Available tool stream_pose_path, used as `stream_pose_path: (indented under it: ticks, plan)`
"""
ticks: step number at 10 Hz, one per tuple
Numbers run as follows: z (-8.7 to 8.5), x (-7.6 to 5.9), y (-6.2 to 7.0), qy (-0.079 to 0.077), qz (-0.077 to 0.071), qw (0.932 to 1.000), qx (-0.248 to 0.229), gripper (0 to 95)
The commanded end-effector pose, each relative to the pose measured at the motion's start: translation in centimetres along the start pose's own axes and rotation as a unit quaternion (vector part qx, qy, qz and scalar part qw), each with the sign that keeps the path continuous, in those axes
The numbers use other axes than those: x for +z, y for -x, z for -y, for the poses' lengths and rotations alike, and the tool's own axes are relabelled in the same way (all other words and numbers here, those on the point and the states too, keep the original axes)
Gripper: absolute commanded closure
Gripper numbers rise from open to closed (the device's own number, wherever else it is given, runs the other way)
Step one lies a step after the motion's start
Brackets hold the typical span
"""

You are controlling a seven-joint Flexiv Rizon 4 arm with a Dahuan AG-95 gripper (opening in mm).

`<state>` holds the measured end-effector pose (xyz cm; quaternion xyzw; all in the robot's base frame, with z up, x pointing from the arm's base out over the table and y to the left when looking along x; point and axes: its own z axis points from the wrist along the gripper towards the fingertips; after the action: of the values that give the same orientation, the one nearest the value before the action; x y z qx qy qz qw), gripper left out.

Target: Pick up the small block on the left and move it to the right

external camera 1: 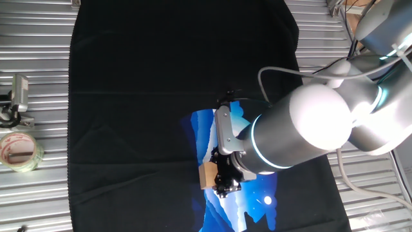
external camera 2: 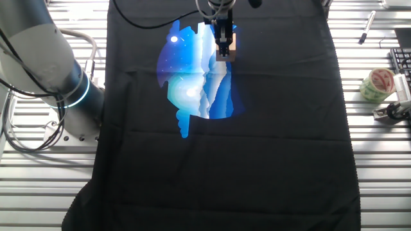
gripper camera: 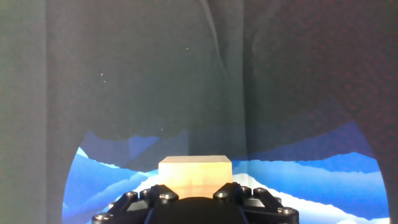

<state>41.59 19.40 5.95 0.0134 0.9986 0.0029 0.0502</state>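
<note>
Claw [external camera 1: 222,177] closed on the block [external camera 1: 207,174], over the blue print [external camera 2: 196,83] of the black cloth [external camera 2: 225,160]. A tape roll [external camera 1: 19,151] and a clip [external camera 1: 18,96] lie close together on the slatted surface [external camera 1: 35,200].

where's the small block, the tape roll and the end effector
small block [gripper camera: 195,176], hand view, front face.
tape roll [external camera 1: 19,150], one fixed view, top rim.
end effector [external camera 2: 223,49], the other fixed view, fingertips at the block.
</note>
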Motion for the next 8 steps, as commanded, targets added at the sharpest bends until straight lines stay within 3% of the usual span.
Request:
stream_pose_path:
  ticks: [1,8]
  plan:
    - [0.1,-0.1,-0.1,0.000,0.001,1.0000,0.001,95.0]
    - [0.1,1.0,-0.2,0.003,0.008,1.0000,0.004,95.0]
